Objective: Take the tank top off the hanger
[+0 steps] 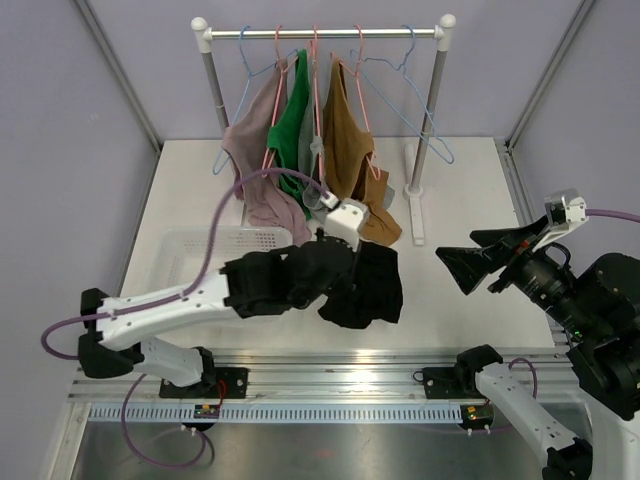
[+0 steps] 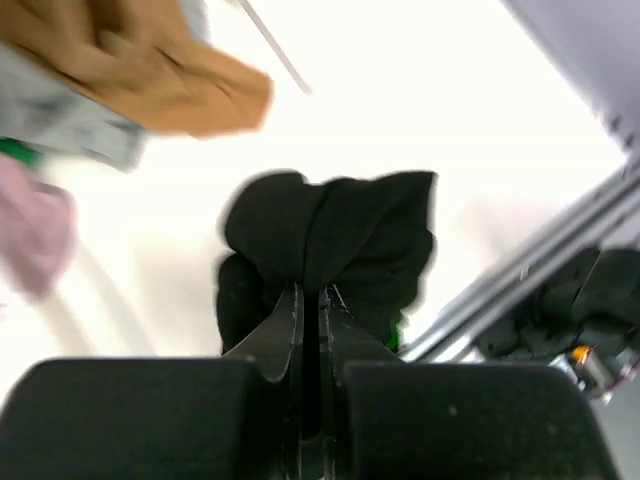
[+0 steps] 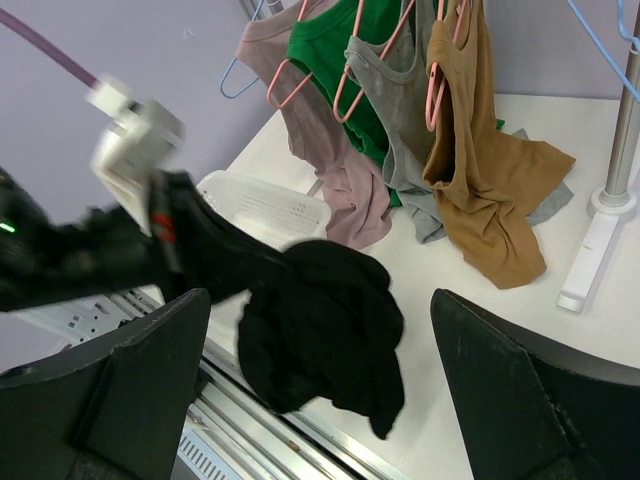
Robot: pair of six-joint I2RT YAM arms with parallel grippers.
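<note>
Near the middle of the worktop [image 1: 460, 190], we are holding the black tank top [image 1: 370, 290] in our left gripper [image 2: 310, 300]. Its jaws are pressing together on a bunched fold of the cloth, and the rest is drooping in a dark lump just right of the gripper. The top is hanging clear of the rack [image 1: 325, 33] and touching no hanger. Our right gripper [image 1: 455, 246] is hovering at the right, well apart from the top, with its jaws spread wide and pointing left towards it. At the far side, pink [image 1: 255, 130], green [image 1: 293, 120], grey [image 3: 400, 110] and brown [image 1: 345, 140] tops are hanging on one blue and three pink hangers along the rail, their hems resting on the worktop. To the left, a white basket [image 1: 200, 245] is sitting partly behind our left arm.
</note>
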